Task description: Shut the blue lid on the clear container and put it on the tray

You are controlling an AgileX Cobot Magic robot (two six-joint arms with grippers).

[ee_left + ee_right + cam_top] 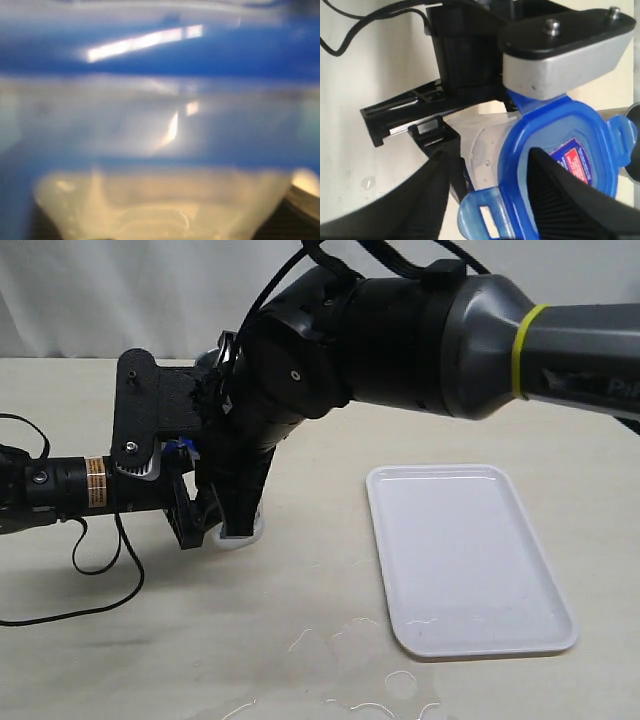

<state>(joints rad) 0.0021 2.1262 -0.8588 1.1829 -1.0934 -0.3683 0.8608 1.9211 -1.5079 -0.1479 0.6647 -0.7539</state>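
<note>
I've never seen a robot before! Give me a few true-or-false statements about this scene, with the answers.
The tray is empty. True.
The blue lid lies on the tray. False: it sits on the clear container.
The right gripper is open over the lid. True.
The table is dry. False: a puddle lies near the tray.
The left gripper holds the clear container. True.

Item count:
- One flat white rectangular plastic tray point(470, 560).
- One clear plastic tumbler-shaped container point(485, 145), left of the tray.
- One translucent blue rounded-square plastic lid point(555, 127), on top of that container.
- Two black robot arms point(400, 320).
- One beige counter point(300, 620).
</note>
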